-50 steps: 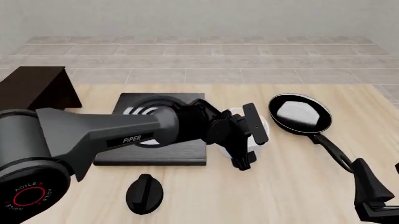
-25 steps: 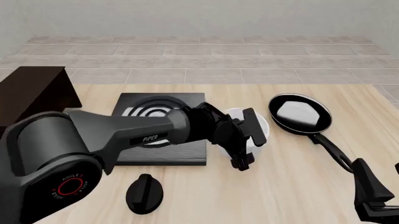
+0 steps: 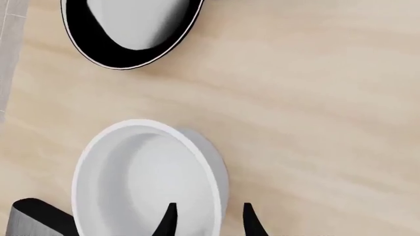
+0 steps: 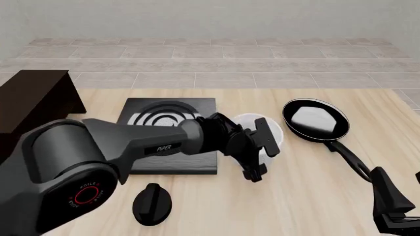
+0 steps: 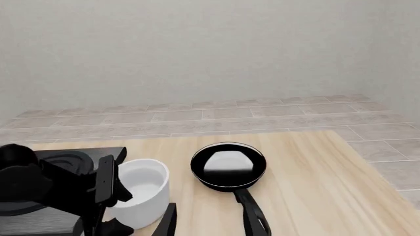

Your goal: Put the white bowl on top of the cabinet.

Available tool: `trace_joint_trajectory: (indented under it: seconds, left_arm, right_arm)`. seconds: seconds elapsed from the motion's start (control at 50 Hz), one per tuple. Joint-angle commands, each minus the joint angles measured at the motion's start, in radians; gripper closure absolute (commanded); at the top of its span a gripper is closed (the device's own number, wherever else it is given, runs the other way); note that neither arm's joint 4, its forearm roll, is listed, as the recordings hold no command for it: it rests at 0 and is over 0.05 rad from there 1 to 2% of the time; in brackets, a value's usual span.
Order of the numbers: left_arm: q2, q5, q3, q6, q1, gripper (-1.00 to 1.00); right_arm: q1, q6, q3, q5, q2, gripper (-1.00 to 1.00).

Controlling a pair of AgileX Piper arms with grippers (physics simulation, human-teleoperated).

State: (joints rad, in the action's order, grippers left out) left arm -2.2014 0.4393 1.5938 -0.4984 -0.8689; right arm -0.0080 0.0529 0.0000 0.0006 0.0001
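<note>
Your left arm (image 4: 164,145) moved lower; its jaws straddled the white bowl (image 3: 147,179) rim, not closed. A thin grip there could slip.

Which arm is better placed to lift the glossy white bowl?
The left. The left gripper already has its fingers either side of the white bowl's rim, while the right gripper hangs at the near table edge.
</note>
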Motion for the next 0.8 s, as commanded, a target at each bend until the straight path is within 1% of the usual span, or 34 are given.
trace_joint_trajectory:
  seconds: [0.02,0.1,0.12,0.3,0.34,0.46,0.54,0.8]
  left_arm:
    - [-0.034,0.018,-0.011,-0.008,0.028,-1.0]
    - [-0.024,0.023,-0.003,-0.012,0.033,-1.0]
    - [-0.018,0.025,-0.005,-0.012,0.031,1.0]
    - [0.026,0.034,-0.019,-0.042,0.017,1.0]
    - [0.044,0.035,-0.02,-0.06,0.021,1.0]
    - [0.089,0.041,-0.031,-0.087,-0.002,1.0]
    - [0.11,0.045,-0.035,-0.116,0.004,1.0]
    - [0.189,0.067,-0.041,-0.144,-0.003,1.0]
  right_arm:
    - [0.0,0.0,0.0,0.0,0.0,-1.0]
    - [0.0,0.0,0.0,0.0,0.0,-1.0]
    - [0.0,0.0,0.0,0.0,0.0,-1.0]
    - [0.0,0.001,0.0,0.001,0.0,-1.0]
    - [0.0,0.0,0.0,0.0,0.0,-1.0]
    - [0.0,0.0,0.0,0.001,0.0,-1.0]
    - [0.0,0.0,0.0,0.002,0.0,-1.0]
    - [-0.002,0.003,0.0,0.004,0.0,-1.0]
